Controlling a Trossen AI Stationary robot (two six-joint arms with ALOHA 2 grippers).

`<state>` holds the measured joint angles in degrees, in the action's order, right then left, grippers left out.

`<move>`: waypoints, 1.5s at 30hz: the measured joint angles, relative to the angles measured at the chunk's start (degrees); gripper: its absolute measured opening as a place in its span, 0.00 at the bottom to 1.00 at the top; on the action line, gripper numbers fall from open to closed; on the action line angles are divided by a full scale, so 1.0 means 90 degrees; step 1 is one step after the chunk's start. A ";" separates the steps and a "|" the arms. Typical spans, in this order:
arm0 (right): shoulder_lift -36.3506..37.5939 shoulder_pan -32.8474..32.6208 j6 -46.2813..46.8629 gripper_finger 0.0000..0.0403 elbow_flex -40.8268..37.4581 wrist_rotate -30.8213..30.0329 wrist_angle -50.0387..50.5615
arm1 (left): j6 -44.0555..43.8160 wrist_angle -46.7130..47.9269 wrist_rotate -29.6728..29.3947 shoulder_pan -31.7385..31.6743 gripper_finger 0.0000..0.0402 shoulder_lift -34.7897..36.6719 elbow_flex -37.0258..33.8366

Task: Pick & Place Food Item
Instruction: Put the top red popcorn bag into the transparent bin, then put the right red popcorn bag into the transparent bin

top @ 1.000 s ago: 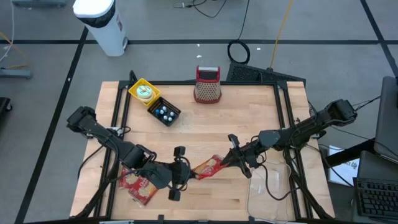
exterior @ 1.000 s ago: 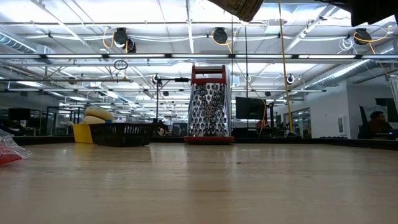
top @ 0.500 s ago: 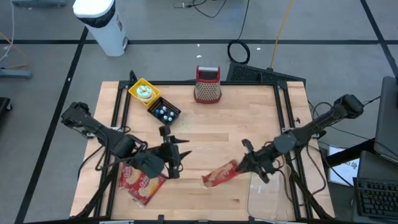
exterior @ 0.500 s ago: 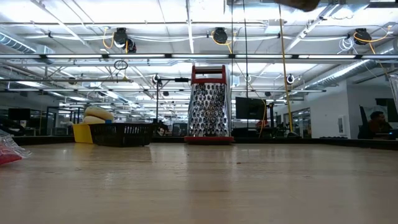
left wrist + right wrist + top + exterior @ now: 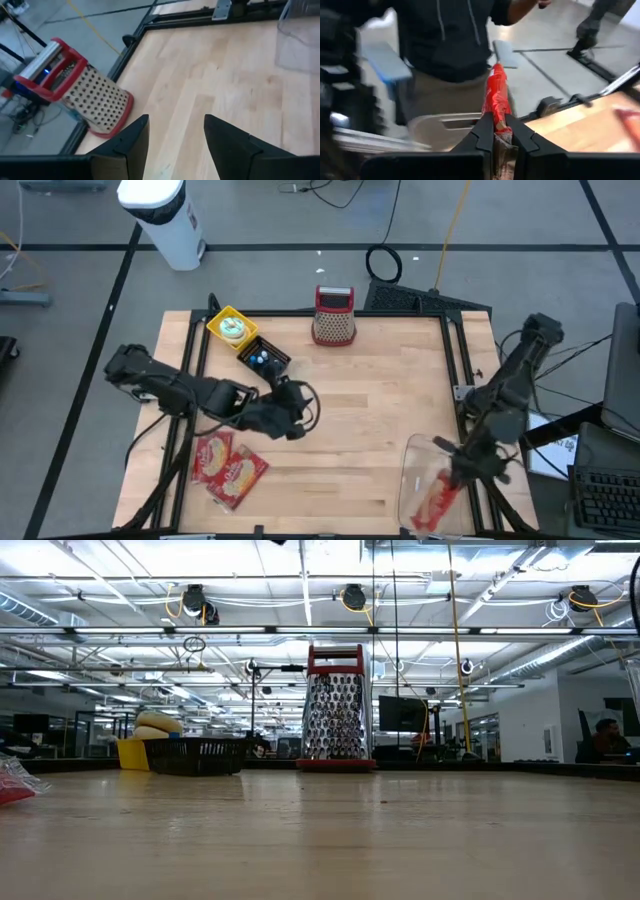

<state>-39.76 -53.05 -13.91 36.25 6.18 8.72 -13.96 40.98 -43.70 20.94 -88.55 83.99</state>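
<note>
Over the clear bin (image 5: 418, 472) at the table's right edge, our right gripper (image 5: 453, 478) pinches the red snack packet (image 5: 436, 502) by one end so it hangs ready to drop, while our left gripper (image 5: 172, 142) waits mid-table, jaws apart and empty.

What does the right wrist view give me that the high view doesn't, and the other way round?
Right wrist only: a person standing beyond the table.

High view only: the left gripper open and empty, the packets, the grater, the yellow box.

Both: the right gripper shut on the red packet, over the clear bin.
</note>
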 joint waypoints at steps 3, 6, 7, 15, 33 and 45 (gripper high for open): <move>0.0376 -0.0513 0.0718 0.03 0.0000 -0.0534 0.0231 | -0.0021 -0.0048 0.0249 -0.0197 0.48 -0.0056 0.0000; 0.0554 -0.0896 0.0813 0.03 -0.0007 -0.1183 0.0481 | -0.0038 -0.0162 0.0456 -0.0379 0.48 -0.0137 0.0002; 0.0567 -0.0975 0.0821 0.02 -0.0035 -0.1314 0.0485 | -0.0038 -0.0157 0.0515 -0.0416 0.48 -0.0157 0.0000; 0.0240 -0.1023 0.1105 0.03 -0.0707 -0.1540 0.0512 | -0.0011 -0.0224 0.0723 -0.0660 0.48 -0.0332 -0.0002; 0.0157 -0.1021 0.2785 0.12 -0.2354 -0.1553 -0.2084 | -0.0036 -0.0241 0.0752 -0.0713 0.48 -0.0340 -0.0002; 0.0155 -0.1021 0.1748 0.07 -0.3322 -0.1548 -0.6071 | -0.0030 -0.0249 0.0751 -0.0713 0.48 -0.0340 -0.0002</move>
<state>-38.37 -62.24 1.82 6.35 -7.75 -45.92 -14.24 38.74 -36.94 14.52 -91.61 83.96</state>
